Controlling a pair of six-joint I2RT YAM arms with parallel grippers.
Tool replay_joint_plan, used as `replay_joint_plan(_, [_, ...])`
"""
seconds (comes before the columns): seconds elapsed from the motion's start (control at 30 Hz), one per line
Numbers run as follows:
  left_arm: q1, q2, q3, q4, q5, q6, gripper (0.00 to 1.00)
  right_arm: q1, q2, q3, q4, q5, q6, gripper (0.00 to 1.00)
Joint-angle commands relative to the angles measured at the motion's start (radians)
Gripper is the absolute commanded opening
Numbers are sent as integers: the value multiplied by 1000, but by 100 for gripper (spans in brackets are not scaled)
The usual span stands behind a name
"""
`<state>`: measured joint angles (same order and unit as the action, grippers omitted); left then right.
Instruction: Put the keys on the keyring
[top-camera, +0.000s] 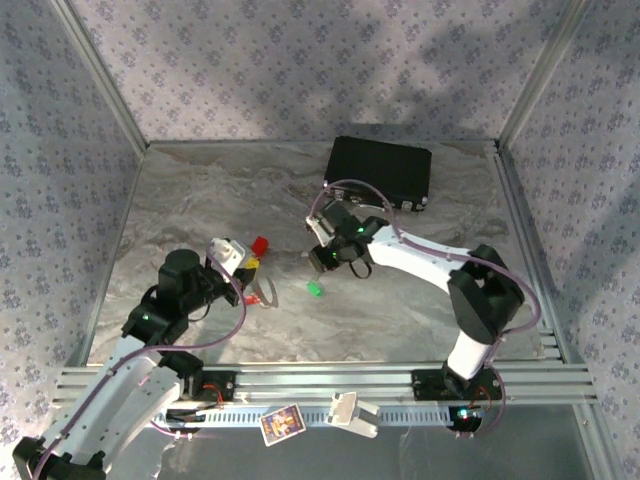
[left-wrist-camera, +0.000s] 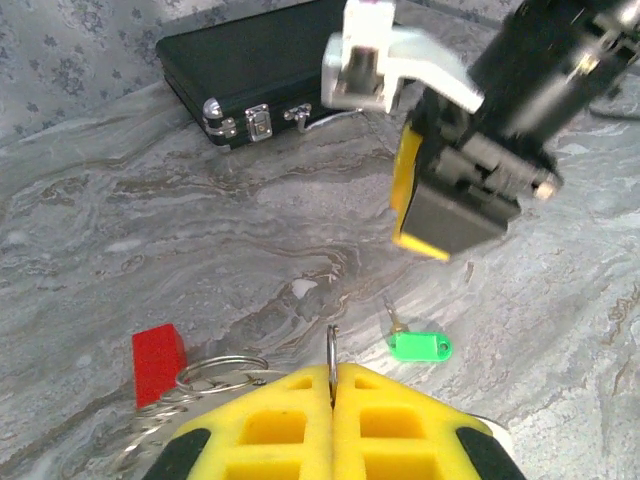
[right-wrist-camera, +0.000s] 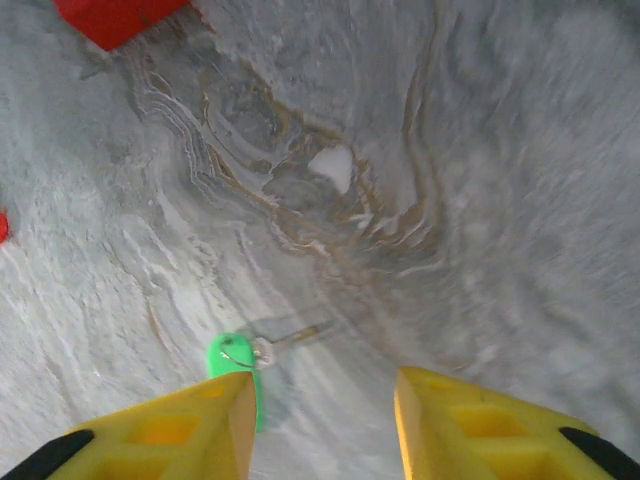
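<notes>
Setting: marbled grey table (top-camera: 200, 200) between patterned walls, with a black case (top-camera: 380, 172) at the far edge.

Left gripper (left-wrist-camera: 334, 375): yellow fingers pressed together, pinching a thin wire loop of the keyring (left-wrist-camera: 331, 345) that stands upright and edge-on. More silvery loops trail left, toward a red block (left-wrist-camera: 158, 362).

Right gripper (right-wrist-camera: 322, 388): fingers partly open and holding nothing, poised just above the table.

Green key (right-wrist-camera: 232, 362): flat on the table, well apart from the keyring. Sits just beside the inner edge of the right gripper's left-hand finger, not centred in the gap. Silvery shaft points away across the marble.

Red key (top-camera: 265, 298): probably the small red speck just beside the left gripper in the top view — too small to be sure.

Step in hand: seemingly the pickup of the green key, with no key on the ring yet.

Risk, pickup: off-centre approach. Key easily nudged or flipped by a finger landing on its plastic head instead of straddling it.

Risk, grasp: thin, flat piece on smooth stone — prone to sliding out of closing pads, or to being pinched by the shaft and left at an awkward tilt.

Risk, threading: fine wire held only at its edge, so likely to twist or slip under a sideways push from the key.

Risk, crowding: two wrists close together above the ring, with a chance of contact.
</notes>
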<state>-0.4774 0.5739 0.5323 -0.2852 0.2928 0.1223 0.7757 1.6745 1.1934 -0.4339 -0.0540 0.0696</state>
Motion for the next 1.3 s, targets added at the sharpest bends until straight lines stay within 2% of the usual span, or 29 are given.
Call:
replay_joint_plan(0.0, [5, -14, -4, 61, 33, 15, 0, -25, -110, -124, 154, -119, -337, 40])
replay_joint_plan(0.07, [5, -16, -10, 60, 27, 27, 0, -47, -172, -250, 345, -226, -445, 40])
replay_joint_plan(0.1, [5, -18, -12, 63, 23, 31, 0, -64, -198, -326, 456, -325, -532, 41])
replay_joint_plan(0.17, [5, -27, -24, 77, 23, 34, 0, -70, -198, -397, 544, -393, -687, 44])
replay_joint_plan(0.2, [5, -32, -30, 82, 25, 36, 0, -68, -182, -388, 504, -406, -758, 44])
replay_joint_plan(0.3, [5, -44, -35, 85, 30, 36, 0, -61, -92, -248, 218, -394, -923, 38])
replay_joint_plan(0.37, [5, -49, -37, 86, 32, 37, 0, -39, -62, -223, 167, -332, -991, 38])
replay_joint_plan(0.47, [5, -49, -37, 86, 41, 37, 0, -36, -45, -235, 204, -359, -996, 41])
replay_joint_plan(0.73, [5, -48, -41, 90, 72, 35, 0, -22, 36, -217, 287, -343, -958, 41])
replay_joint_plan(1.27, [5, -27, -38, 103, 102, 31, 0, -19, 151, -130, 204, -341, -974, 36])
